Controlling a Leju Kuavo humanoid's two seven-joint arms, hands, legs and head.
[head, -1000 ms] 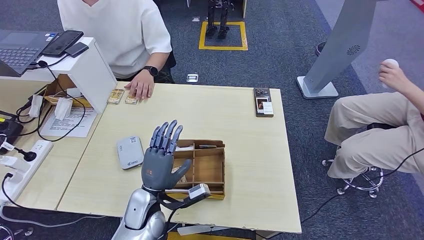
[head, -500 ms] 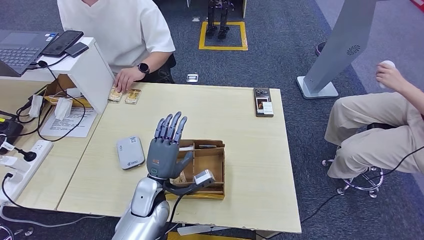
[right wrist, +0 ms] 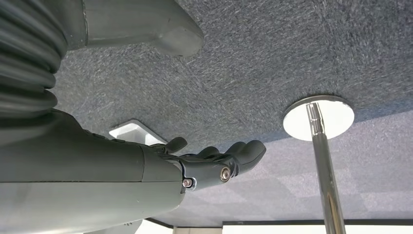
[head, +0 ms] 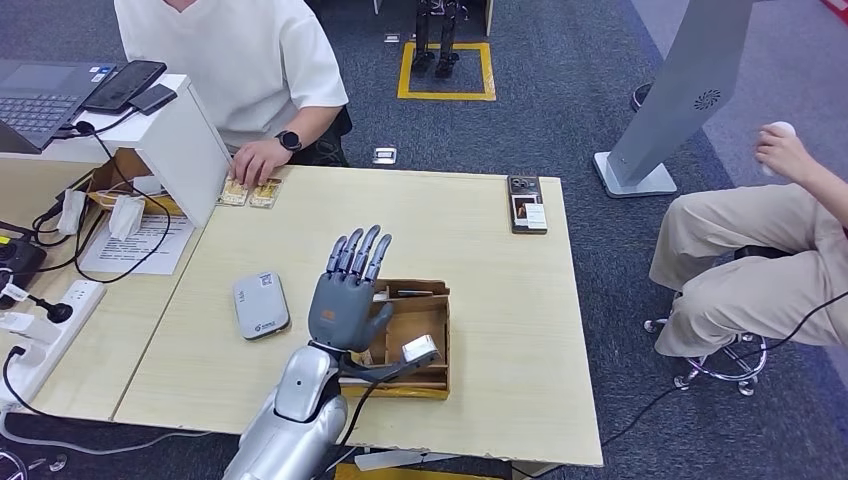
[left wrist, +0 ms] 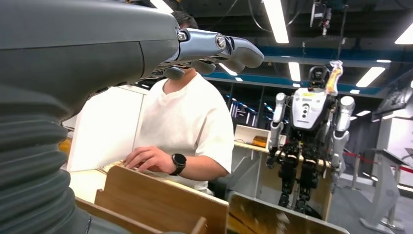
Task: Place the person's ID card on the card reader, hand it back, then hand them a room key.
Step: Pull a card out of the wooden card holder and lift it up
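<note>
1. Spanning most of the head view, the pale wooden table (head: 480, 250) carries everything at hand, with a desk of the same height beside it on the robot's left.
2. A person in a white shirt (head: 225, 55) sits at the table's far edge, a dark watch on the wrist and one hand (head: 255, 160) resting on two small cards (head: 248, 192) that lie side by side at the far left corner; whether one of them is the ID card cannot be told.
3. A second person in beige trousers (head: 745, 260) sits on a stool well apart to the right.
4. The robot's left hand (head: 348, 290) is raised above the table, its palm turned away from the camera and its fingers (head: 360, 252) straight and slightly spread, holding nothing.
5. A wooden tray (head: 425, 335) with compartments lies just right of and under that hand, near the table's near edge.
6. The grey card reader (head: 260, 305), flat with rounded corners, lies on the table just to the left of the hand, apart from it.
7. The right hand (right wrist: 214, 163) hangs over grey carpet in the right wrist view, fingers extended and lying close together, empty.
8. A dark phone-like device (head: 527, 203) rests near the table's far right edge.
</note>
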